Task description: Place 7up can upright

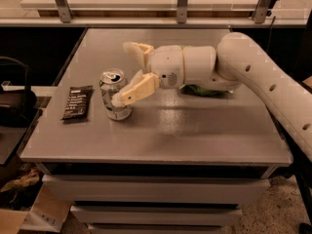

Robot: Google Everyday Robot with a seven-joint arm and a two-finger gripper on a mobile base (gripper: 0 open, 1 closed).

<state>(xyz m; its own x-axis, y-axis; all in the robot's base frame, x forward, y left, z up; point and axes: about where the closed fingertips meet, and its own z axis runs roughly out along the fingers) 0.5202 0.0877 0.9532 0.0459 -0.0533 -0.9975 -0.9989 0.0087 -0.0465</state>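
The 7up can (113,95) stands upright on the grey table (161,135), left of the middle, its silver pull-tab top facing up. My gripper (123,73) is open and just to the right of the can. Its near finger (137,88) reaches across in front of the can's right side, and its far finger (139,50) is behind and clear of the can. The gripper holds nothing. The white arm (253,77) comes in from the right.
A flat dark bar wrapper (78,102) lies left of the can near the table's left edge. A green snack bag (201,89) lies mostly hidden under the arm's wrist. A rail with metal posts (181,4) runs behind the table.
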